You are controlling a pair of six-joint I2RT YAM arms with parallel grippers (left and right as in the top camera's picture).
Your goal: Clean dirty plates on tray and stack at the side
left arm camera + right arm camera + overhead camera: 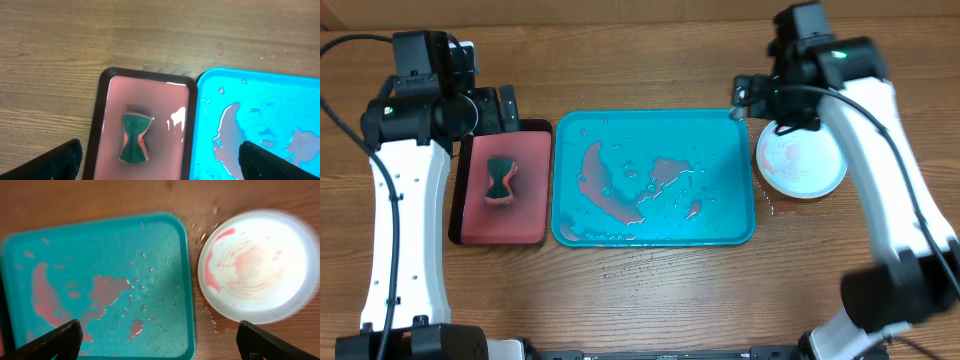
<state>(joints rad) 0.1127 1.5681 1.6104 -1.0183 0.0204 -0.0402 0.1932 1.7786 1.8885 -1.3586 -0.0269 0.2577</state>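
The turquoise tray [570, 232] lies mid-table and holds only puddles of reddish water [605, 185]; no plates are on it. To its right, on the wood, sits a white plate [800, 160] with pale red smears; whether others lie under it I cannot tell. My right gripper [758, 105] hovers over the tray's far right corner, open and holding nothing. In the right wrist view its gripper [160, 347] spans the tray [100, 240] and the plate [257, 265]. My left gripper [495, 112] hangs open and empty above the far end of the dark red tray.
A dark red tray [465, 190] with a black rim lies left of the turquoise one, wet, with a green sponge [501, 180] on it. In the left wrist view the gripper [167, 167] frames the sponge [135, 137], the red tray [100, 100] and the turquoise tray [260, 90]. Water drops [775, 208] dot the wood.
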